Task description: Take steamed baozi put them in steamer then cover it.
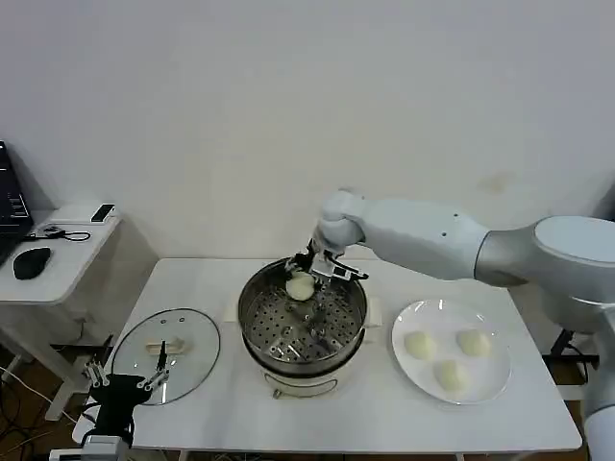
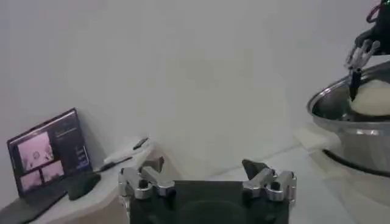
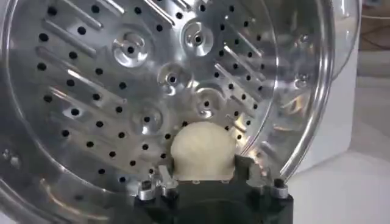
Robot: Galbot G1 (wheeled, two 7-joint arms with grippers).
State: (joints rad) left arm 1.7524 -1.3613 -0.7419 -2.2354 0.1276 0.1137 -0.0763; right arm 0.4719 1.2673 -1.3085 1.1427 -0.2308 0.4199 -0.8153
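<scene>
My right gripper point(image 1: 306, 279) hangs over the far rim of the steamer point(image 1: 258, 305), fingers open around one baozi point(image 1: 301, 285) on the perforated tray point(image 3: 122, 91). From my right wrist, that bun point(image 3: 202, 151) sits loose between the two fingers point(image 3: 159, 182), the holed steel floor just beyond it. The steamer stands at the middle of the white table point(image 1: 384, 413) on its cream-white base point(image 1: 298, 387), uncovered.

Three more baozi point(image 1: 420, 345) lie on the white plate point(image 1: 408, 375) just beside the steamer, on my right. The buns rest apart from one another, two toward the back and one point(image 1: 452, 376) nearer me.

The cover point(image 1: 197, 331), clear glass with a cream-white bar handle point(image 1: 169, 347), lies flat on the table on my left, near the steamer but not touching it. My left gripper point(image 1: 125, 376) waits raised at the table's near left corner, by the lid's edge, its fingers point(image 2: 146, 181) spread wide. From my left wrist, the steamer's rim point(image 2: 329, 115) rises off to one side with the released bun point(image 2: 373, 97) at its lip.

A side desk point(image 1: 58, 264) with a laptop point(image 2: 46, 155) and a mouse point(image 1: 33, 259) stands by the wall.
</scene>
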